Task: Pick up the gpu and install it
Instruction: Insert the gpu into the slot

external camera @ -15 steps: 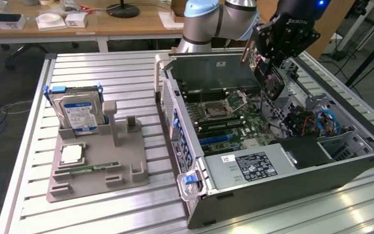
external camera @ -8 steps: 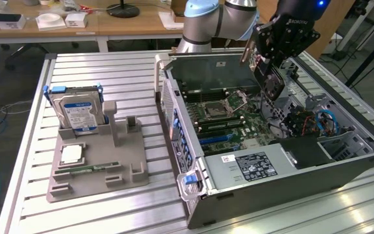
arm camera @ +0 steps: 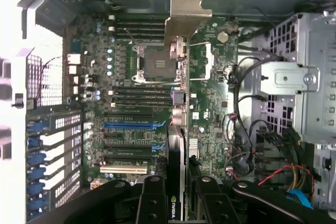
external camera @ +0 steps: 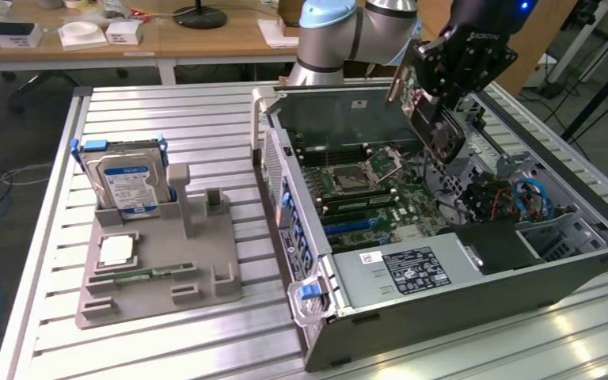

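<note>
The gpu (external camera: 436, 127) hangs tilted above the open computer case (external camera: 557, 261), with my gripper (external camera: 438, 85) shut on its upper part. In the wrist view the gpu (arm camera: 178, 129) appears edge-on between the black fingers (arm camera: 152, 203), its silver end bracket (arm camera: 186, 11) at the far end. Below the card lies the green motherboard (arm camera: 131, 77), and the card is clear of it. The expansion slots, one of them blue (arm camera: 134, 126), lie to one side of the card's line. In the exterior view these slots (external camera: 351, 226) sit lower in the case, towards the power supply (external camera: 410, 269).
A grey fixture (external camera: 156, 277) on the exterior view's left holds a silver hard drive (external camera: 124, 182), a small chip (external camera: 117, 249) and a memory stick (external camera: 156, 273). Inside the case, a metal drive cage (arm camera: 304, 77) and loose cables (external camera: 515, 198) stand beside the board.
</note>
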You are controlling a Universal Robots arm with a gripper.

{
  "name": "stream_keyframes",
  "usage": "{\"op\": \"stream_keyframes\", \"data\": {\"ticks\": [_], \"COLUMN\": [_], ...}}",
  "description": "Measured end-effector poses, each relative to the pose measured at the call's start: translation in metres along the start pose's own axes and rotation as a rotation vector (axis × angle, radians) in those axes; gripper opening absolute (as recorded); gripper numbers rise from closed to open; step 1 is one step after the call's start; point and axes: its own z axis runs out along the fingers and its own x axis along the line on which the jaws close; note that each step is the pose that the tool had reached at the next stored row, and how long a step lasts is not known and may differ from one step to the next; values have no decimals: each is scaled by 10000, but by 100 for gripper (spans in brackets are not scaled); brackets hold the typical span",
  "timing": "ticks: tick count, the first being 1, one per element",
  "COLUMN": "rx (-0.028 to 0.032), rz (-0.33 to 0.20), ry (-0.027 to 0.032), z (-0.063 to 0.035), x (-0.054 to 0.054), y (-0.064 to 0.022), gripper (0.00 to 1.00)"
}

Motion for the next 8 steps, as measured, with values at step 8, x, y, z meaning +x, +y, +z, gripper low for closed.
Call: {"op": "stream_keyframes", "data": {"ticks": [8], "rx": [21], "rz": [-1287], "ry": [54], "z": [0], "x": [0], "y": [0], "gripper": [26]}}
